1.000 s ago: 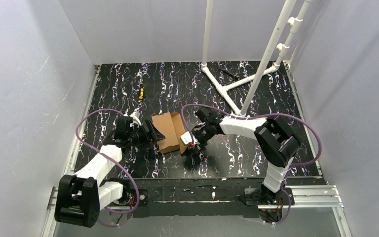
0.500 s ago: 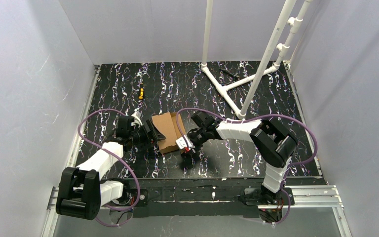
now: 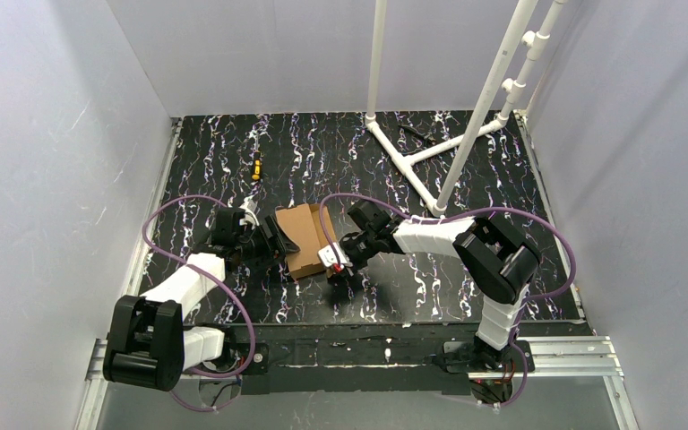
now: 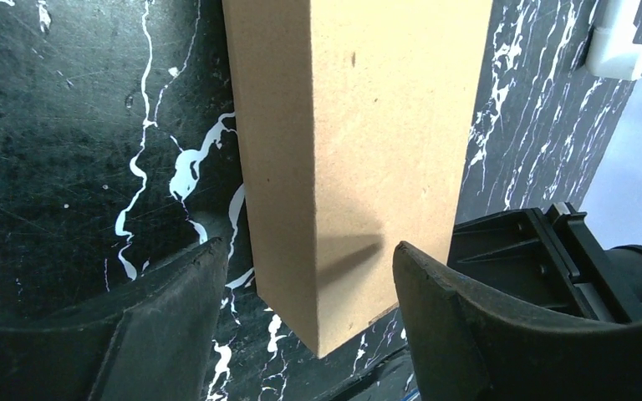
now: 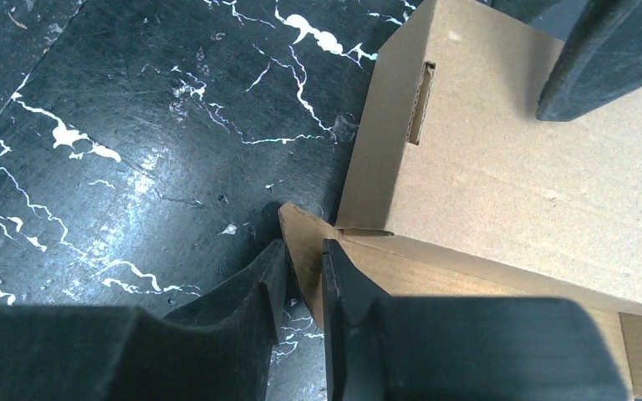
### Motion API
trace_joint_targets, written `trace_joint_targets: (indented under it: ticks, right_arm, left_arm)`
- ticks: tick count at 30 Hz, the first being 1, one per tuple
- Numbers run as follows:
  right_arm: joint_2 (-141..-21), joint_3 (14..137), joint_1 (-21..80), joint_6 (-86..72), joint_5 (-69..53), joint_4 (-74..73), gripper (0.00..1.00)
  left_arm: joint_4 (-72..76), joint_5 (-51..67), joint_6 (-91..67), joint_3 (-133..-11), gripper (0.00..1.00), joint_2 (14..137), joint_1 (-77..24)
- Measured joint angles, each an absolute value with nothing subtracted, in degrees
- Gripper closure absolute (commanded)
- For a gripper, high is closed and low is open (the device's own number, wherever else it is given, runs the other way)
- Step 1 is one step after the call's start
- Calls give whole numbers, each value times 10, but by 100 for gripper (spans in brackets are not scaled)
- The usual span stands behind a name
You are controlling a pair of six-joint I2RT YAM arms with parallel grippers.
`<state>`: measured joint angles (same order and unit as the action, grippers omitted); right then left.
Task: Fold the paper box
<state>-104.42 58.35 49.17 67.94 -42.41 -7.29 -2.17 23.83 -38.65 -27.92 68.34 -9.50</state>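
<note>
counter (image 3: 322, 152): black sheet veined with white and purple, pale walls on three sides.
box (image 3: 303, 235): brown cardboard, lying flat on the counter left of the middle; a flap juts out at its near right corner.
pipe frame (image 3: 412, 166): white, its feet on the far right part.
yellow-black bit (image 3: 255, 167): far left, well apart from the box; too small to tell what it is.

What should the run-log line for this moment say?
object: brown corrugated cardboard box, mostly folded | left pincer: open, straddling box end | right pincer: closing on loose flap
</note>
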Motion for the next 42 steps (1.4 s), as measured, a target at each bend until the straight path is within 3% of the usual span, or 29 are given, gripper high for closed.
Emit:
trace_joint_targets:
  ticks: [18, 42]
  right_arm:
    - [-1048, 583, 488, 601, -417, -30, 93]
    - [-1075, 598, 456, 529, -472, -26, 99]
  left_arm:
    - [-19, 234, -389, -283, 49, 701, -95]
    - [-13, 245, -392, -296, 53, 726, -95]
